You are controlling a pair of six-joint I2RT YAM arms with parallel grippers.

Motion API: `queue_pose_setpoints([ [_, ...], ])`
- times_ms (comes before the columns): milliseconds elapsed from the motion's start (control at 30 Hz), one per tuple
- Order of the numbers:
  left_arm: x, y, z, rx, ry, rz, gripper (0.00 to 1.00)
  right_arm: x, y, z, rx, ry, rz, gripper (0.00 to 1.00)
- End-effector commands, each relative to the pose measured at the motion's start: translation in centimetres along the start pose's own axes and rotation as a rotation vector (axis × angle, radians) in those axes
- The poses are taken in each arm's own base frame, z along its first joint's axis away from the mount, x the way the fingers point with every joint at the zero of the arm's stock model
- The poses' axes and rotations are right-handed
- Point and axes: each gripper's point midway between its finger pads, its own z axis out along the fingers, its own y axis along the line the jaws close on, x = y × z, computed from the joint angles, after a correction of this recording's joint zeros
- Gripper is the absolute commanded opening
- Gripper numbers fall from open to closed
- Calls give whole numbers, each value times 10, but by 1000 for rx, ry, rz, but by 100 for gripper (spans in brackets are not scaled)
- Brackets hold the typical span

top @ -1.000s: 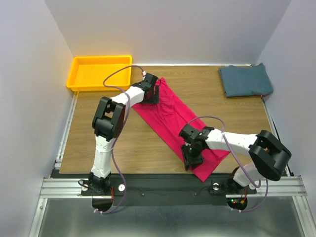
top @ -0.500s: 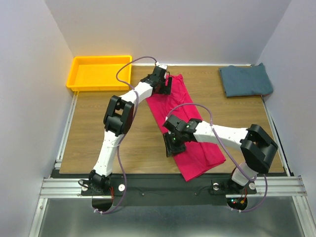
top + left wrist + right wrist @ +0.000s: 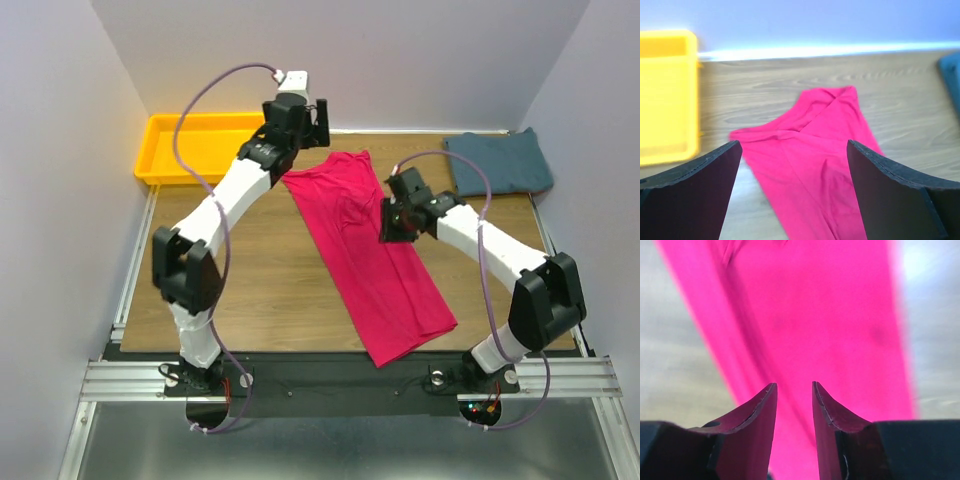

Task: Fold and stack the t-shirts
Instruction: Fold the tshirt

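Bench (image 3: 250,280): wood top, walls close on the left, far and right sides. Widest bare stretch runs 7 to 10 o'clock, left of the pink cloth; a narrower bare patch sits at 3 to 4 o'clock

Crimson-pink t-shirt (image 3: 375,265): lies flat as a long band, slanting from 12 o'clock down to 5 o'clock. Its near end reaches the bench's near edge; its far end stops short of the back wall

Yellow tray (image 3: 152,150): far-left corner, 10 to 11 o'clock, apart from the pink cloth

Teal-blue t-shirt (image 3: 497,163): folded rectangle at the far-right corner, 1 to 2 o'clock, right edge against the wall, apart from the pink one

Left gripper (image 3: 305,118): raised high at 12 o'clock over the shirt's far end, jaws spread wide, holding nothing, touching nothing

Right gripper (image 3: 793,390): above the pink shirt's right edge near centre, jaws parted by a narrow gap, nothing between them; contact with the cloth cannot be told, wrist view blurred
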Motion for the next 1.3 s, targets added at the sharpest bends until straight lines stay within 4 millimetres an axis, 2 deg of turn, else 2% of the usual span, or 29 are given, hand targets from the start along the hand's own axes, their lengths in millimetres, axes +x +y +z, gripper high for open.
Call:
queue_pose_setpoints([
  [0,-3,27,-44,-88,-5,-69,99,-52,-27,-7,55,-106,-44,40],
  [33,-4,26,-57,-74,-6,-103,99,-60,-37,-4,71,-109,-26,39],
  [67,22,30,-58,-74,47,-101,99,-66,-41,1,81,-108,-27,39],
  [100,26,26,-66,-44,58,-112,99,-69,-44,5,84,-105,-31,39],
  [133,36,28,-68,-45,74,-116,99,-72,-47,9,85,-100,-27,39],
  [167,57,33,-67,-61,114,-112,98,-77,-53,12,87,-104,-13,38],
  [200,65,35,-68,-67,124,-113,98,-76,-56,20,92,-86,-17,38],
  [267,81,40,-67,-80,148,-107,96,-82,-55,25,86,-89,-27,37],
  [333,90,41,-59,-86,170,-101,93,-79,-57,34,91,-66,-34,36],
  [400,89,37,-52,-79,167,-96,86,-74,-59,39,98,-47,-35,35],
  [500,95,32,-30,-79,189,-76,83,-61,-63,47,102,-10,-30,33],
  [533,107,32,-18,-84,217,-61,81,-54,-65,47,107,3,-28,33],
  [633,114,30,6,-103,234,-45,75,-47,-66,43,104,8,-19,33],
  [667,106,28,13,-105,220,-41,72,-44,-66,39,99,5,-16,33],
  [700,108,30,19,-122,223,-34,71,-41,-65,37,94,8,-11,33],
  [733,122,33,30,-137,252,-20,69,-41,-65,35,90,4,-7,33],
  [767,117,30,35,-137,247,-19,68,-41,-63,30,81,-7,-5,33],
  [800,132,32,45,-148,278,-6,66,-36,-65,29,83,0,1,33],
  [900,136,31,56,-154,295,6,63,-32,-59,19,51,-10,10,33],
  [933,148,33,62,-162,317,14,62,-27,-60,19,49,-1,16,34],
  [1033,163,33,71,-160,347,21,60,-26,-58,9,34,-22,32,36],
  [1267,187,45,89,-192,407,33,60,-27,-60,-5,39,-64,55,42],
])
